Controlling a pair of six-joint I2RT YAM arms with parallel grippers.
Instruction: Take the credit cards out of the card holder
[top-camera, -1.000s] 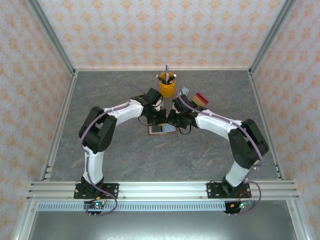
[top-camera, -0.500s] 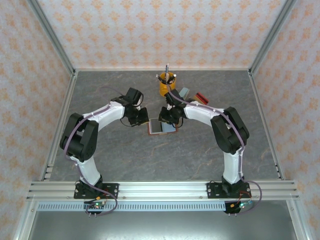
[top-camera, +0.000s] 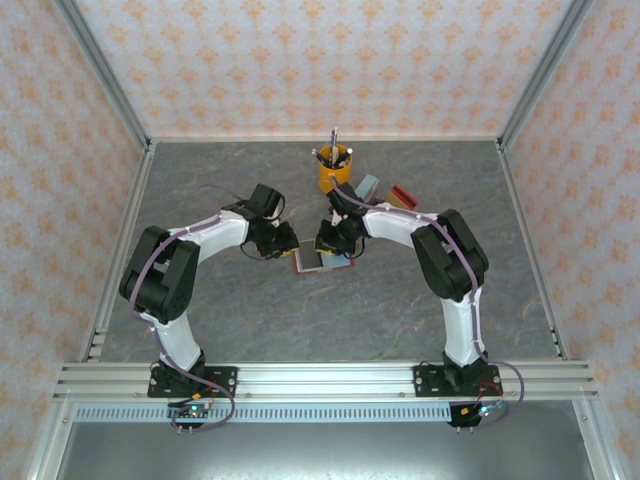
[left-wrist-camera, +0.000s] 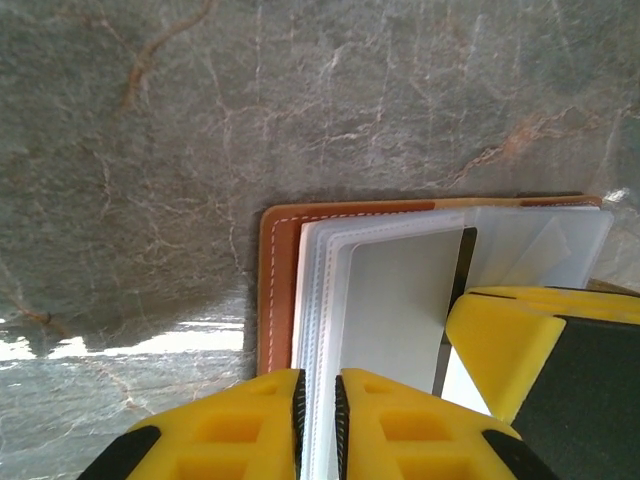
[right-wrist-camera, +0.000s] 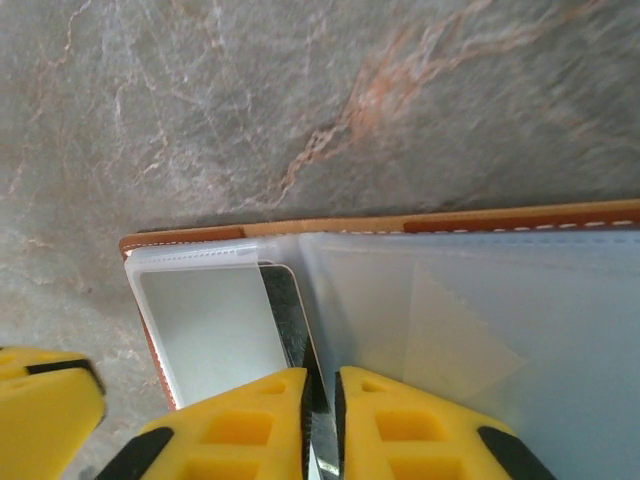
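Note:
The card holder (top-camera: 322, 261) lies open on the grey table, reddish-brown leather rim (left-wrist-camera: 275, 290) around clear plastic sleeves. At its left edge, my left gripper (left-wrist-camera: 318, 375) has its yellow jaws part open over the sleeves' stitched edge (left-wrist-camera: 318, 300). From the other side, my right gripper (right-wrist-camera: 320, 372) is part open over a dark credit card (right-wrist-camera: 288, 305) that lies in a sleeve near the fold. A pale card face (right-wrist-camera: 205, 320) shows inside the sleeve beside it. In the top view both grippers, left (top-camera: 287, 243) and right (top-camera: 332, 243), meet over the holder.
A yellow-orange cup (top-camera: 335, 170) with pens stands just behind the holder. A pale blue block (top-camera: 370, 186) and a small red flat piece (top-camera: 403, 193) lie to its right. Metal frame posts and patterned walls ring the table.
The left arm moved left to the holder's left edge. The right arm folded in closer, its gripper staying at the holder.

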